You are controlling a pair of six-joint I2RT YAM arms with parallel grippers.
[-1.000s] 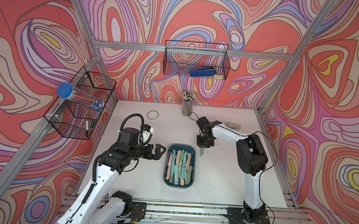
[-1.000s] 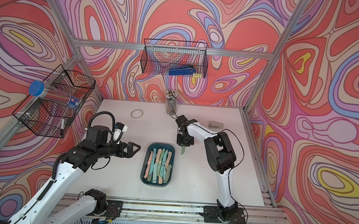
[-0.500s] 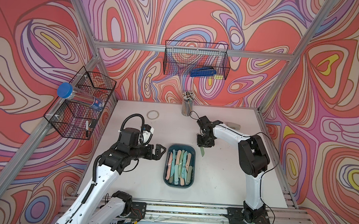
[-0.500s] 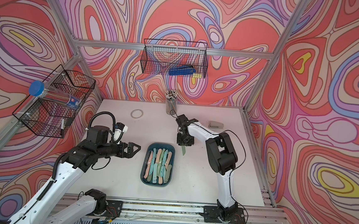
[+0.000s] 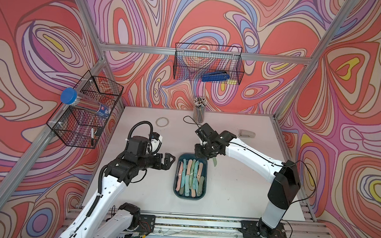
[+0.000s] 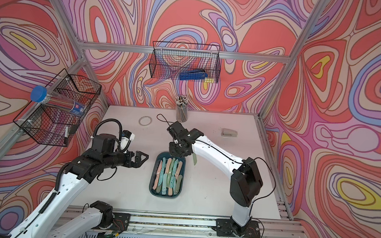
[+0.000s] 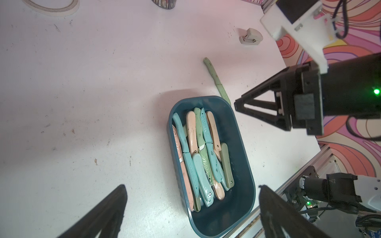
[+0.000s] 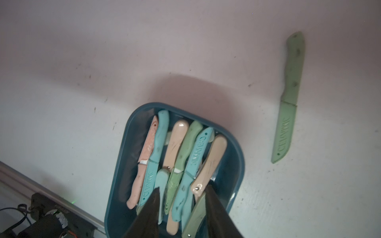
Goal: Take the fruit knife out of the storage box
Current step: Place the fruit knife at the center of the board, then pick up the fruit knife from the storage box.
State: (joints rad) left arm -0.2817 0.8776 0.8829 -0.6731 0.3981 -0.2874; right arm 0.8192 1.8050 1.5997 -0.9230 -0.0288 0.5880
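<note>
The dark teal storage box [image 5: 189, 196] [image 6: 165, 196] stands mid-table and holds several pastel fruit knives laid side by side. One green fruit knife [image 5: 214, 161] [image 6: 194, 159] [image 8: 288, 99] [image 7: 215, 76] lies flat on the table just outside the box's far right corner. My right gripper [image 5: 201, 153] [image 8: 182, 187] hovers over the far end of the box [image 8: 132, 123]. It is open and nothing is between its fingers. My left gripper [image 5: 167, 161] [image 7: 191, 186] stands wide open and empty just left of the box [image 7: 226, 216].
A cup of pencils [image 5: 198, 112], a tape ring [image 5: 162, 122] and a small grey stapler [image 5: 247, 134] sit toward the back of the table. Black wire baskets [image 5: 208, 66] [image 5: 86, 112] hang on the back and left walls. A metal rail [image 5: 200, 223] runs along the front edge.
My right gripper's jaws have parted, and it has shifted a little away from the green knife toward the box. The green knife and my left arm have stayed in place.
</note>
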